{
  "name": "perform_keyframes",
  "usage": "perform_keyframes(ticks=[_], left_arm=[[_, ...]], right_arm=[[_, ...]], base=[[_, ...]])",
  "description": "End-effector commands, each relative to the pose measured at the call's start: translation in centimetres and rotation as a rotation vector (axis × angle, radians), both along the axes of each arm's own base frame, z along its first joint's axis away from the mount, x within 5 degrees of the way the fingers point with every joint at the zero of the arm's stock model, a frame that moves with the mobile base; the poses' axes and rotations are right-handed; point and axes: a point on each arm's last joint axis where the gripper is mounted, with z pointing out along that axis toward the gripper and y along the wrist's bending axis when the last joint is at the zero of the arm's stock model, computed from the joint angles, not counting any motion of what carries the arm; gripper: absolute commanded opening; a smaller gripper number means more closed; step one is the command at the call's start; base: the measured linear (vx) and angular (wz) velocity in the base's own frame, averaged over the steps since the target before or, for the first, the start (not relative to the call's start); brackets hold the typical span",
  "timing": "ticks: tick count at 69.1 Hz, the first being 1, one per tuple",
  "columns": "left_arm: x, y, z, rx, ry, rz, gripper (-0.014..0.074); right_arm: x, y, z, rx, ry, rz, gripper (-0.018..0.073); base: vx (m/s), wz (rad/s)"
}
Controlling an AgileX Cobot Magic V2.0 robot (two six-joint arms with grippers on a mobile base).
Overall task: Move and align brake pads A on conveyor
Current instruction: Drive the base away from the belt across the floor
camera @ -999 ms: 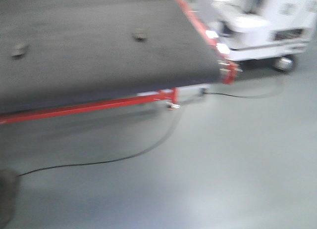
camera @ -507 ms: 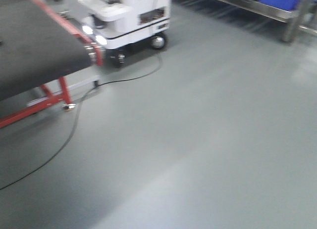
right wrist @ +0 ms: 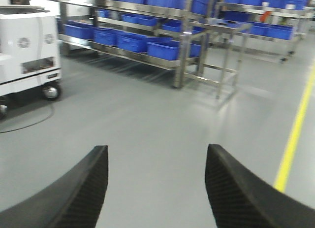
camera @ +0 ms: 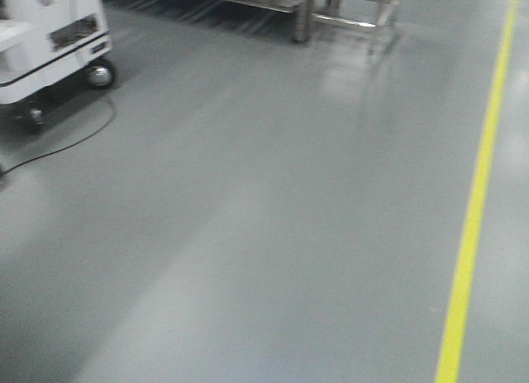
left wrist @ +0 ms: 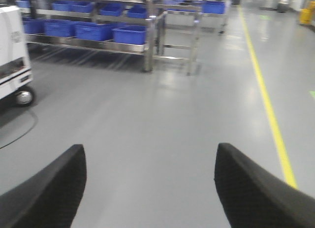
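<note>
The brake pads A and the conveyor are out of view in every current view. My left gripper (left wrist: 149,151) is open, its two black fingers wide apart over bare grey floor with nothing between them. The right gripper (right wrist: 156,151) is open too, empty, and points over the floor toward the shelving.
A white wheeled machine (camera: 50,40) (left wrist: 12,55) (right wrist: 29,50) stands at the left, with a black cable (camera: 62,147) trailing on the floor. Steel racks with blue bins (right wrist: 162,46) (left wrist: 98,31) line the back. A yellow floor line (camera: 475,201) runs along the right.
The front view has swung right: the conveyor with its pads slid off the left edge, the white machine moved left, and the racks and yellow line came in.
</note>
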Motion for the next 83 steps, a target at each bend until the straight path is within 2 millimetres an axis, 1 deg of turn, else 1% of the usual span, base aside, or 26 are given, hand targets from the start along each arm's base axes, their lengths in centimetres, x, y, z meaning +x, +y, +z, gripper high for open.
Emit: perform_keyframes(ticks=[1, 21, 34, 46, 64, 83], left_arm=[[0.14, -0.06, 1.38, -0.026, -0.082, -0.003, 0.0512], [0.14, -0.06, 1.38, -0.026, -0.082, -0.003, 0.0512], [0.13, -0.07, 1.38, -0.026, -0.082, -0.003, 0.0512], [0.13, -0.07, 1.38, -0.026, -0.082, -0.003, 0.0512], [0.13, -0.07, 1.38, -0.026, -0.082, -0.003, 0.0512], [0.13, -0.07, 1.38, -0.026, -0.082, -0.003, 0.0512]], right_arm=[[0.01, 0.04, 1.42, 0.000, -0.088, 0.004, 0.0416], [0.01, 0.04, 1.42, 0.000, -0.088, 0.004, 0.0416], [0.01, 0.04, 1.42, 0.000, -0.088, 0.004, 0.0416], [0.01, 0.03, 1.41, 0.000, -0.087, 0.004, 0.0416], [0.01, 0.03, 1.41, 0.000, -0.087, 0.004, 0.0416], [0.01, 0.03, 1.41, 0.000, -0.087, 0.004, 0.0416]], base=[[-0.12, -0.69], [-0.04, -0.83], [0.07, -1.05], [0.13, -0.76], [0.19, -0.36], [0.36, -0.05]])
